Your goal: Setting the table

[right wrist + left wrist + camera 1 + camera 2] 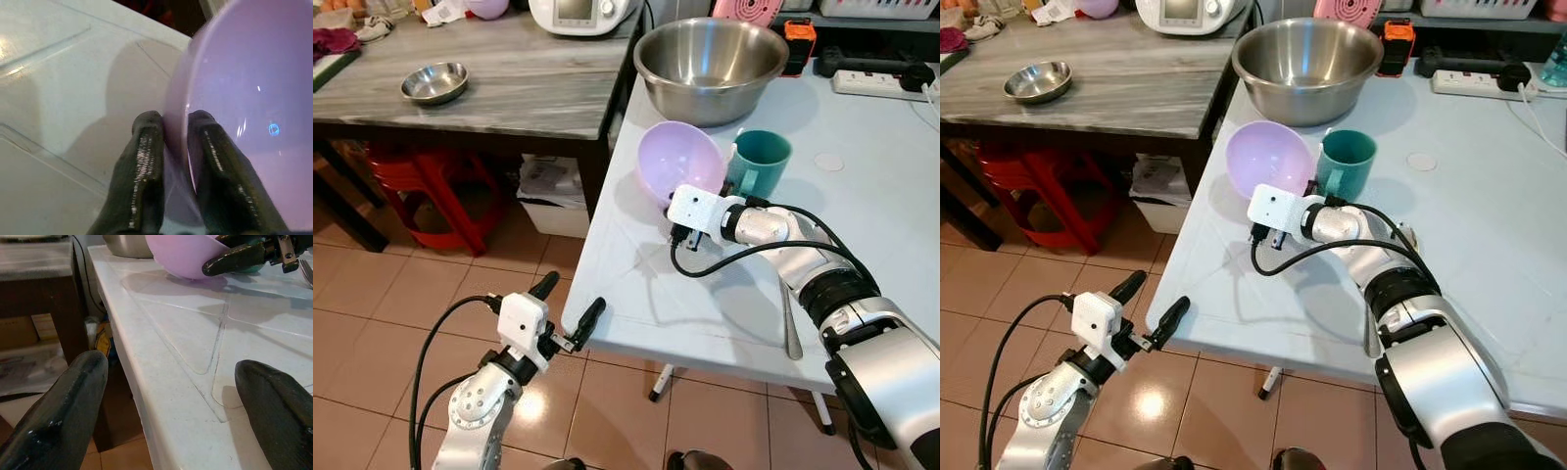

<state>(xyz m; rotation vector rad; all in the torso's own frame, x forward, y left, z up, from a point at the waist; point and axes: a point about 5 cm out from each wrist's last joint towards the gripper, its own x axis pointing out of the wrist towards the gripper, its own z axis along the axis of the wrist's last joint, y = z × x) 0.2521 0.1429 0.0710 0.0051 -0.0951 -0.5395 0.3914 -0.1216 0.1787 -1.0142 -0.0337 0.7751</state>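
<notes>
A lilac plastic bowl (677,160) is tilted up on the white table (862,255), just in front of a big steel mixing bowl (710,67) and beside a teal mug (759,163). My right gripper (171,142) is shut on the lilac bowl's near rim, one finger inside and one outside. A spoon (790,323) lies on the table near my right forearm. My left gripper (566,308) is open, with nothing between its fingers, level with the table's near left corner.
A grey wooden side table (509,93) with a small steel dish (434,82) stands to the left. Under it are red stools (431,186) and a white box (553,201). A power strip (881,83) lies at the white table's back right.
</notes>
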